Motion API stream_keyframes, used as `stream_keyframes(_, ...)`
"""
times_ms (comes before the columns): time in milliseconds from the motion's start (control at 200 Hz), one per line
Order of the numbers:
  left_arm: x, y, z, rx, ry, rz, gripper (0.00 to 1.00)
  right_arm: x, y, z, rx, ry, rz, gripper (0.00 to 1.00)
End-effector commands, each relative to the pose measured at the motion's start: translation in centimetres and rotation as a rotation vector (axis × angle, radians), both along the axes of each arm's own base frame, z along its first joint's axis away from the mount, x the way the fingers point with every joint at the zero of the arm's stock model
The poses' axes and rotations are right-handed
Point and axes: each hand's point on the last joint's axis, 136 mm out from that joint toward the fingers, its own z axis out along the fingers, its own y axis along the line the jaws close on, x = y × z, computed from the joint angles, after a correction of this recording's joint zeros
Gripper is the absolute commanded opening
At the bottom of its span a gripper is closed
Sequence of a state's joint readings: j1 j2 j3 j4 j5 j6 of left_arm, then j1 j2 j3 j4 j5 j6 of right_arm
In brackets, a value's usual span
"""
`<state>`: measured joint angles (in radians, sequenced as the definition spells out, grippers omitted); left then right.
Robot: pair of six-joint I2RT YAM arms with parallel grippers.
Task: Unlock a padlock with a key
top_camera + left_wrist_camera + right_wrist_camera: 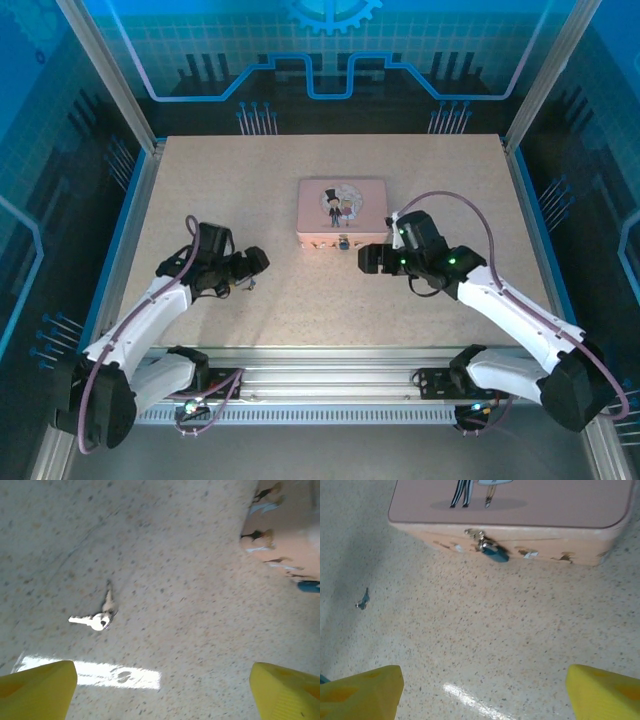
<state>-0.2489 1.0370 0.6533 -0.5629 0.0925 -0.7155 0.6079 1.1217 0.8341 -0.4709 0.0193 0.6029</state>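
The pink box (342, 210) with a cartoon couple on its lid sits at the table's middle. The padlock (492, 551), small and teal-bodied, hangs from its front clasp (474, 533); it is a dark speck (343, 243) from above. The key (96, 620), thin and silvery with a second blade off the same ring, lies flat on the table ahead of my left gripper (162, 695), which is open and empty. The key shows small (362, 601) at the left in the right wrist view. My right gripper (482, 695) is open above bare table, just short of the padlock.
The speckled beige table (200, 180) has raised rails along its left and right edges. From above, the left gripper (255, 264) is left of the box front and the right gripper (368, 260) is close to its right front. The box corner (285, 540) shows at the upper right of the left wrist view.
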Motion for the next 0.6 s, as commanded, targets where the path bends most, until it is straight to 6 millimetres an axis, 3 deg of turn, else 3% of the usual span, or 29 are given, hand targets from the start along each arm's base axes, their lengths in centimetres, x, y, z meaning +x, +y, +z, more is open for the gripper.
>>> stream_keyframes(0,-1.9,0.9,-1.3,0.029,0.067,0.065,0.88,-0.7,0.6,-1.5,-0.032,0.026,-0.011,0.85)
stream_keyframes(280,-2.0,0.6,-2.2,0.085,0.09,0.072,0.85,-1.7,3.3,-3.2,-0.065,0.044,0.035,0.85)
stream_keyframes(500,-0.4,0.1,-3.4,0.139,0.137,0.048,0.79,-1.8,3.3,-3.5,-0.09,0.045,0.037,0.85)
stream_keyframes(595,0.3,0.0,-4.4,0.16,0.148,0.049,0.72,-1.7,3.1,-3.5,-0.096,0.041,0.028,0.85)
